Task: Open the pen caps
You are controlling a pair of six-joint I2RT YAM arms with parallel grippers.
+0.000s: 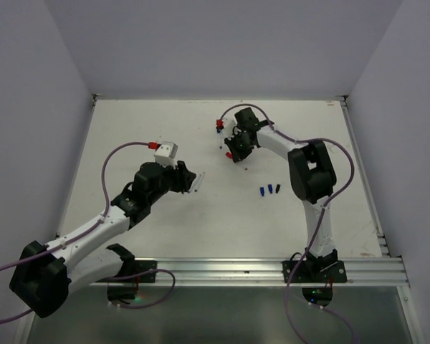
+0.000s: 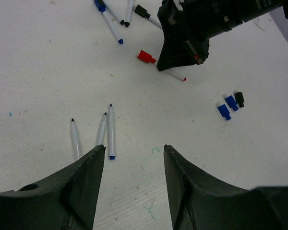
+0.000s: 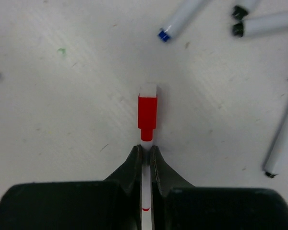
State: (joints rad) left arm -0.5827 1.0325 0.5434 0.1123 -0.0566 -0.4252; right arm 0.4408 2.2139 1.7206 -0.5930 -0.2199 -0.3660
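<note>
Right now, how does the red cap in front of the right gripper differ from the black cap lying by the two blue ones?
The red cap looks seated on a pen whose white barrel the right gripper pinches; the black cap lies loose on the table, off any pen. The red cap has no cap right beside it; the black cap sits beside two blue caps. Both are short, stubby plastic caps.

- The flat white table (image 1: 165, 229) carries all things.
- Two small blue plastic caps (image 2: 224, 111) and one small black plastic cap (image 2: 239, 99) lie in a short row.
- Three thin white uncapped pen barrels (image 2: 111, 132) lie side by side, well apart from them.
</note>
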